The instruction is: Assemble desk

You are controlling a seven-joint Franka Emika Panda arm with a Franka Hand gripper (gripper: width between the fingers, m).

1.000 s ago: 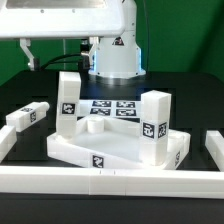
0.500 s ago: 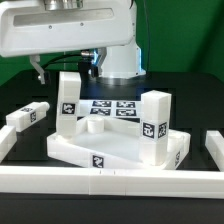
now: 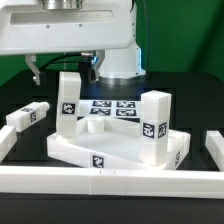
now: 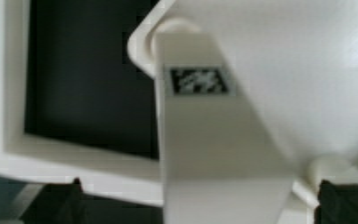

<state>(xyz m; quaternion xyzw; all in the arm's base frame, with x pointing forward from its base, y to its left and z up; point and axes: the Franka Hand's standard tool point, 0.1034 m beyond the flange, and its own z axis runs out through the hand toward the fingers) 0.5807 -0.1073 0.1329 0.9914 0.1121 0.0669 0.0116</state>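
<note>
The arm has swung in; its gripper hangs spread and empty above a standing leg, probably to grasp it

Open room lies over the panel between the farther leg and the nearer leg, both upright.

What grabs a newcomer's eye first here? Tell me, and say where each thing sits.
Two tagged white legs stand upright on the desk panel: one leg toward the exterior view's left, another leg toward its right. A third leg lies loose on the black table further left, and the robot arm looms across the top.
</note>
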